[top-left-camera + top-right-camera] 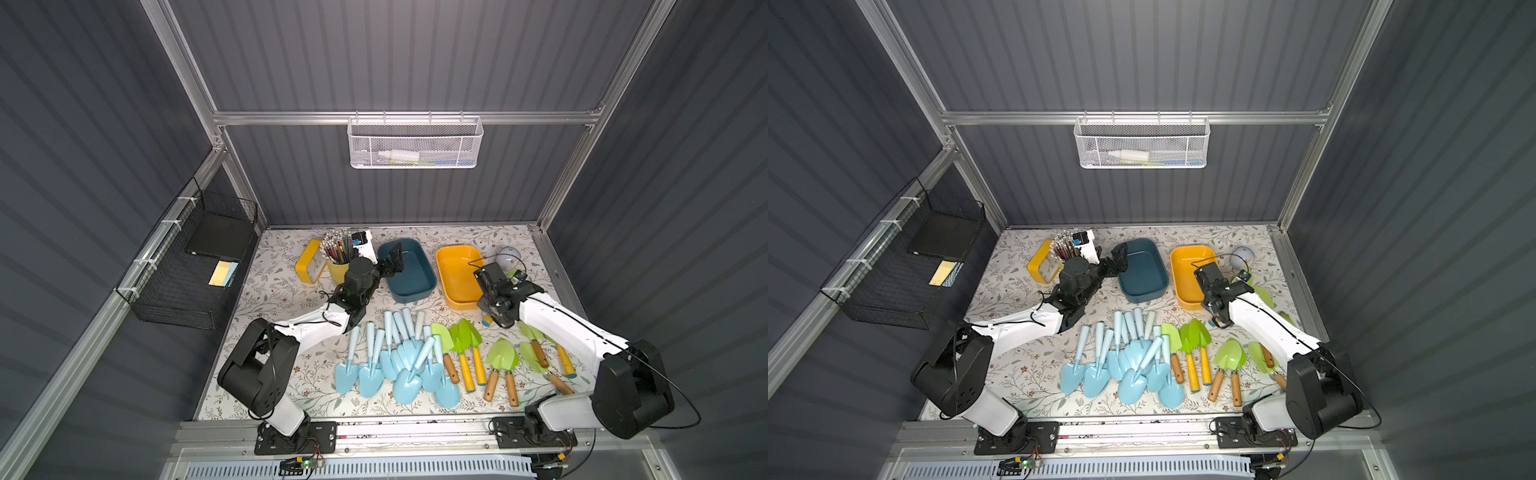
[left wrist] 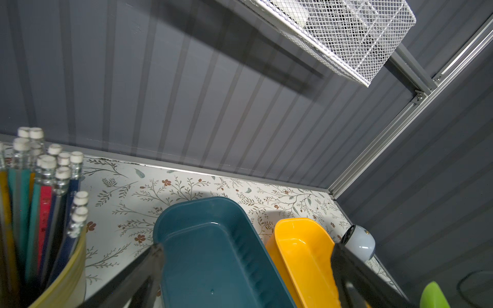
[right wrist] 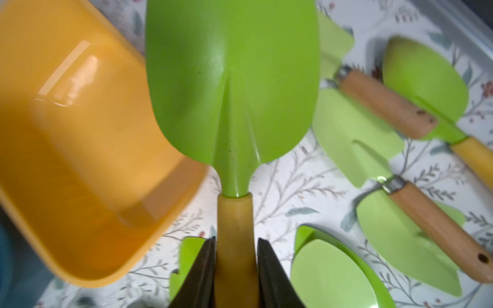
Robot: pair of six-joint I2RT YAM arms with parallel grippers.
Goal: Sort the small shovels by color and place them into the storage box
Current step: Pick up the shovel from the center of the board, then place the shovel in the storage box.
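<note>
1. the right gripper (image 3: 236,248) holds a green shovel (image 3: 232,80) by its yellow handle; the blade can swing, so move slowly.
2. bring the blade fully over the yellow box (image 3: 66,138), just beside it, before you lower and release.
3. the left gripper (image 1: 394,258) hangs wide open and empty at the teal box (image 1: 415,276); blue shovels (image 1: 370,380) lie on the table (image 1: 307,374).

blue box (image 1: 417,272) clear inside, pencil cup (image 1: 336,269) near

Pencil cup (image 1: 337,271): yellow, back left, full of eraser-tipped pencils (image 1: 336,246).
Small yellow case (image 1: 309,262): just beside the cup.
White mesh basket (image 1: 415,143): hangs on back-wall rail.
Black wire basket (image 1: 187,286): left wall, holds dark book, coloured notes.
Round grey-white object (image 1: 508,255): back right.
</note>
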